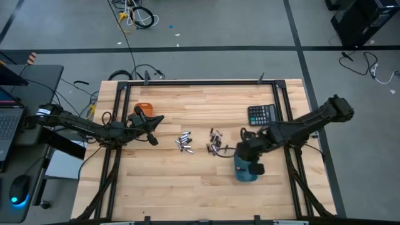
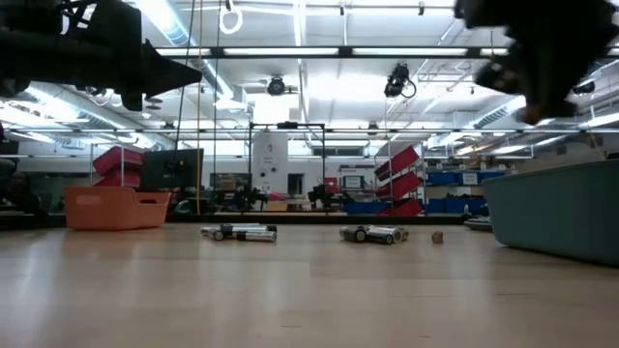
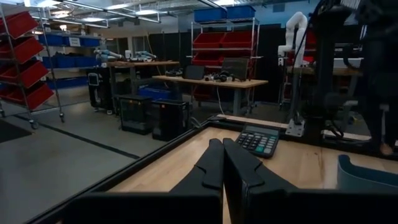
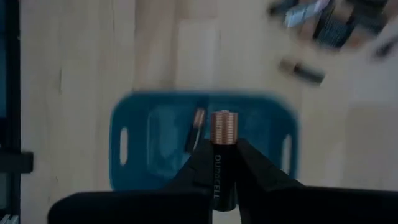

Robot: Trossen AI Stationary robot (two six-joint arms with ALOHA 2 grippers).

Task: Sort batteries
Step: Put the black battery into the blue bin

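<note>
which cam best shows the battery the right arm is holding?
Right wrist view: the battery fills the frame centre, pinched upright between the right gripper's fingers above the blue tray, copper end and label readable. High view shows only the gripper over the tray; low and left wrist views show just its blurred copper end.

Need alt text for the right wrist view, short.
The right hand grips a black-and-copper battery between its two dark fingers, copper end pointing away from the camera, above a blue tray on the wooden table. One battery lies in the tray, and more loose batteries are scattered on the table beyond it.
</note>
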